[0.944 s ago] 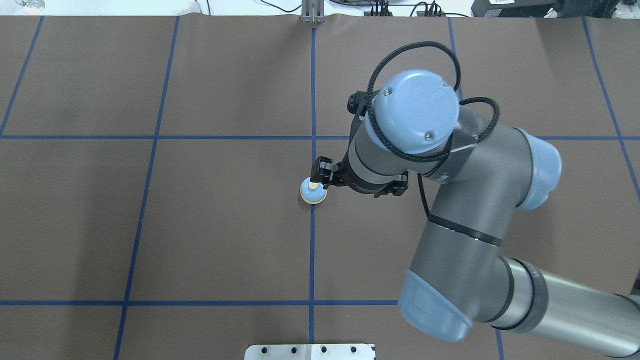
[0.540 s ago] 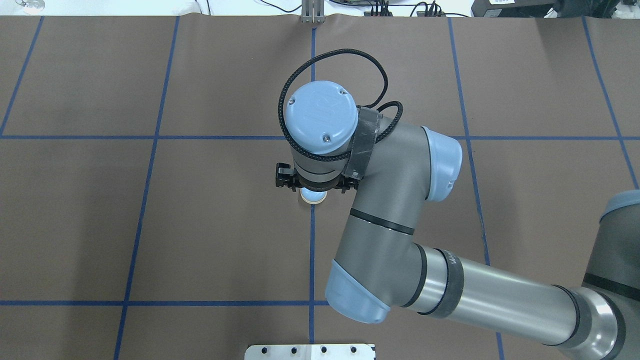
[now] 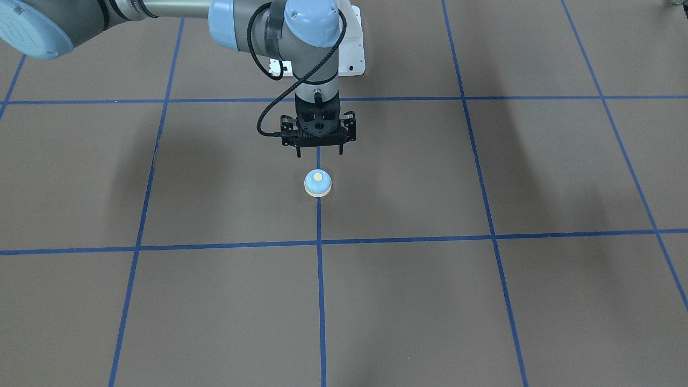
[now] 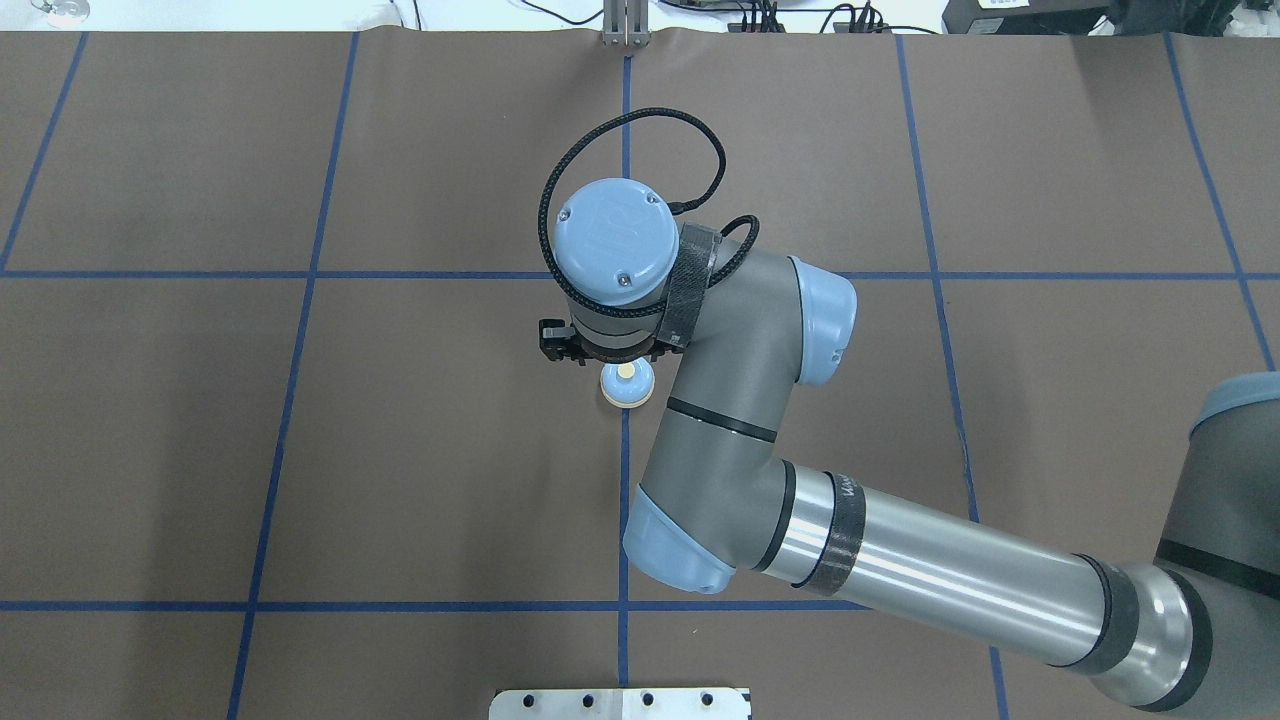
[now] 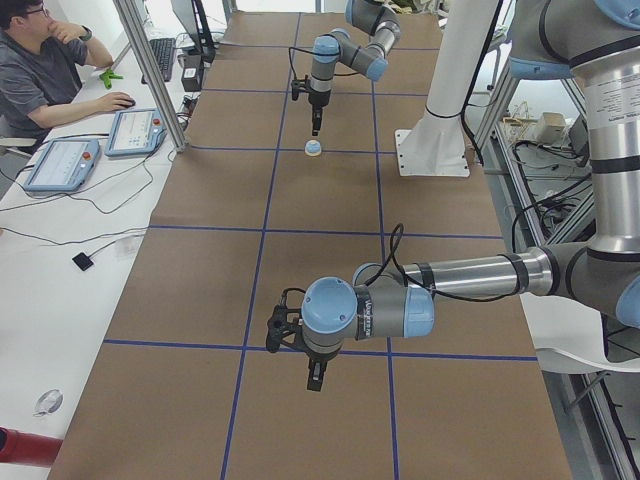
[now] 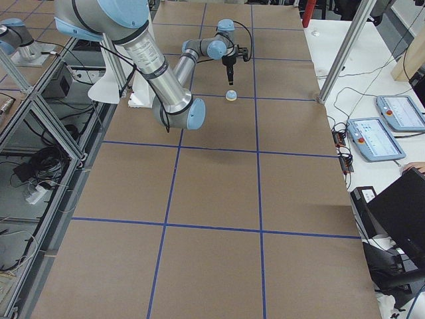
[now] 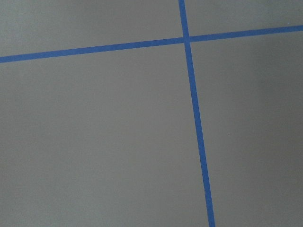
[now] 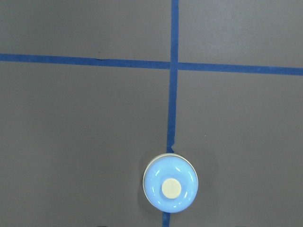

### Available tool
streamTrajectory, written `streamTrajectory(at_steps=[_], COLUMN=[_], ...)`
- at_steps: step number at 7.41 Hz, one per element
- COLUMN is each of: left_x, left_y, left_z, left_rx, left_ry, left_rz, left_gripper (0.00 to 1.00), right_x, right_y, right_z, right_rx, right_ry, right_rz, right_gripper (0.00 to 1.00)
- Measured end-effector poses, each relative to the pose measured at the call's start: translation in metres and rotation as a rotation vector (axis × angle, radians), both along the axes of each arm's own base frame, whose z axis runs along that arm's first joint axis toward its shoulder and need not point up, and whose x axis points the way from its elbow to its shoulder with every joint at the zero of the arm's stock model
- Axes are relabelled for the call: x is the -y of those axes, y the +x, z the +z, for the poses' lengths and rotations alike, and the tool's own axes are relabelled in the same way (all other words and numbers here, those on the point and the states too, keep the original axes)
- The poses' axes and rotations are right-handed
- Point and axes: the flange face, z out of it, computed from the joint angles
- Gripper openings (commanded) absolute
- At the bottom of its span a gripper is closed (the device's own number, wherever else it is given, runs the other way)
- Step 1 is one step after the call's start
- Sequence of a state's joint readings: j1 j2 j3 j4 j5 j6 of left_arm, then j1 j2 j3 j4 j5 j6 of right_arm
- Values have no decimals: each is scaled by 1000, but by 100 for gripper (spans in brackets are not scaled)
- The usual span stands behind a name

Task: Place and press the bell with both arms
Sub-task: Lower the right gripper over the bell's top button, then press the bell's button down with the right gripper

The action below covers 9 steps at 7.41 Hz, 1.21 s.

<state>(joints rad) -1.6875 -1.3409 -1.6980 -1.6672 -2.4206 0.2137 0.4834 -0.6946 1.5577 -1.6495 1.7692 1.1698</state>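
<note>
Since the earlier frame the right gripper point(image 3: 320, 152) had slid toward 10 o'clock overhead, uncovering the bell point(image 3: 317, 183), which sat on the tape line point(image 3: 320, 279) at its 5 o'clock, below spread, empty jaws. Probably light, rigid and slick-domed, it would best be pinched across its base. Of the left gripper point(image 5: 313, 372), the jaws' state could not be told.
</note>
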Motion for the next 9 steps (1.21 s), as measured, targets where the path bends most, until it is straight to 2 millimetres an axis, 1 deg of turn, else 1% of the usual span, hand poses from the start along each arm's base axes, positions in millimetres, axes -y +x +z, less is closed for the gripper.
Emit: streamTrajectory(at_steps=[5, 7, 9], left_x=[1, 1, 1], left_y=[0, 0, 0], left_z=[-1, -1, -1], left_rx=[1, 1, 1], left_ry=[5, 5, 5], left_rz=[2, 2, 2], left_gripper=[100, 100, 100], right_x=[13, 19, 19], right_y=[-17, -27, -31], right_z=[21, 23, 24], right_rx=[-42, -60, -63], right_ry=[-22, -36, -44], right_rz=[1, 2, 3], right_gripper=[0, 0, 0])
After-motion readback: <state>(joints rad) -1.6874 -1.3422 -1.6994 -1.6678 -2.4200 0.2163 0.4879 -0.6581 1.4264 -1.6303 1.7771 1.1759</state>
